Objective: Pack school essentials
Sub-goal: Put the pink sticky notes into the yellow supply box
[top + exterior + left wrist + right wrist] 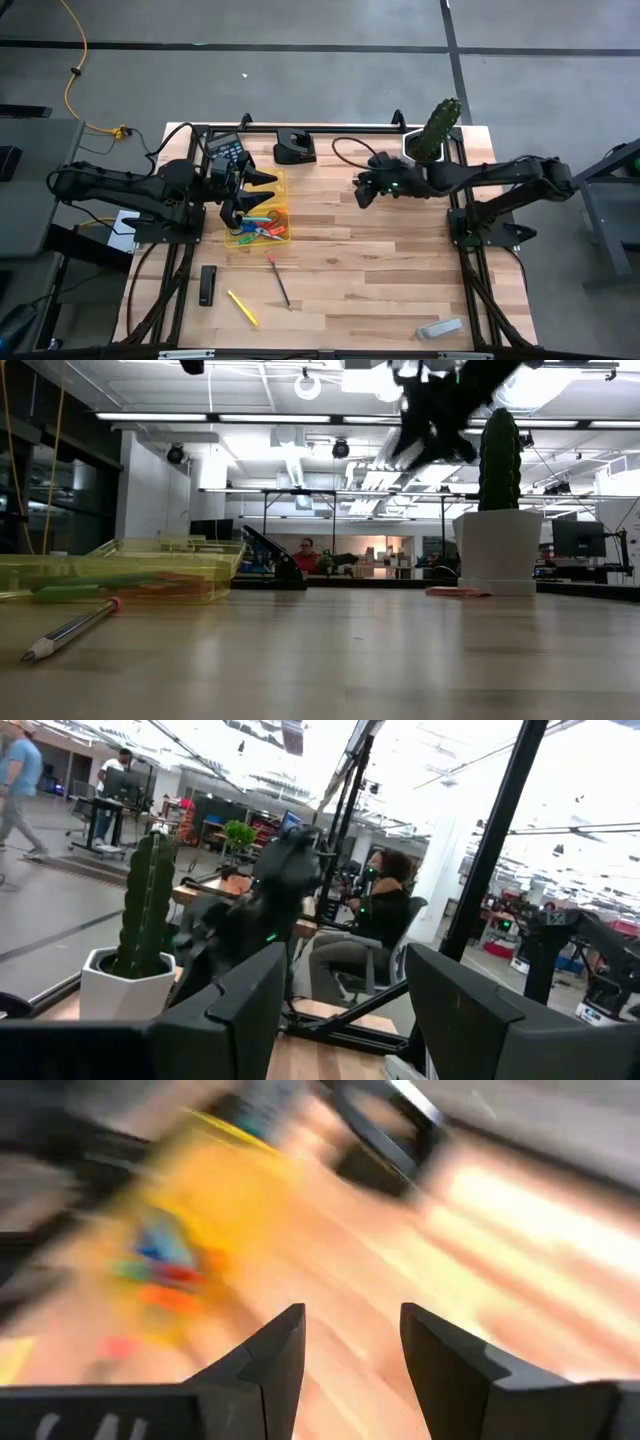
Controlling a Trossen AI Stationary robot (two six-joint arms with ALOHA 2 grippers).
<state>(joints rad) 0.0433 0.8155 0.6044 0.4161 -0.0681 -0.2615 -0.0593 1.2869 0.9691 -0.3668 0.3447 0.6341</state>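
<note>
A clear yellow tray (283, 182) (120, 568) lies at the table's left side. In it are blue and red handles and green and red pens (262, 228). My left gripper (264, 192) (345, 990) hovers open above the tray and holds nothing. My right gripper (362, 190) (350, 1340) is open and empty in the air above the table's middle, pointing toward the tray. A yellow pen (242, 308) and a thin red-ended pen (280, 278) lie flat on the table nearer the front edge. A flat pink pad (455, 592) lies beside the cactus pot.
A green cactus in a white pot (435, 130) (497, 545) stands at the far right. A calculator (228, 150) and a black holder (295, 148) are at the far edge. A black bar (207, 285) and a grey block (440, 327) lie near the front. People are in the room beyond.
</note>
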